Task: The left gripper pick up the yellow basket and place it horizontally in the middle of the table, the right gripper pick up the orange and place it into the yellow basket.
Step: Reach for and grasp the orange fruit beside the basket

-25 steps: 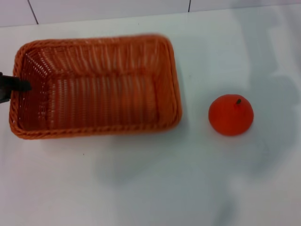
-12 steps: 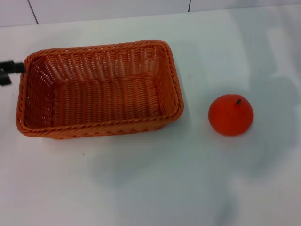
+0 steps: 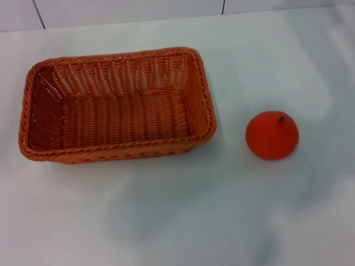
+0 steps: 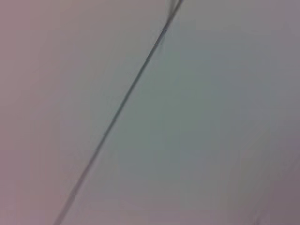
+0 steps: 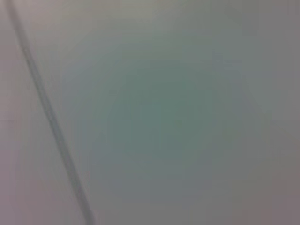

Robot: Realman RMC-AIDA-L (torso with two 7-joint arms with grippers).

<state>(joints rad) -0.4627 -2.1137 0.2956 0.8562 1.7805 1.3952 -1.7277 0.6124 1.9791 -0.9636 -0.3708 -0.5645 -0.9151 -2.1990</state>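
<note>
The basket (image 3: 116, 105), orange woven wicker with a braided rim, lies flat and lengthwise across the left-centre of the white table (image 3: 183, 216) in the head view; it is empty. The orange (image 3: 272, 134), round and red-orange with a small dark stem on top, rests on the table to the basket's right, apart from it. Neither gripper shows in any view. Both wrist views show only a plain pale surface crossed by a thin dark line.
The table's far edge meets a tiled wall (image 3: 127, 11) at the back. Bare tabletop lies in front of the basket and around the orange.
The black left gripper tip, at the basket's left end a second ago, let go, drew back to the left and has left the view. The basket settled flat; the orange has not moved.
</note>
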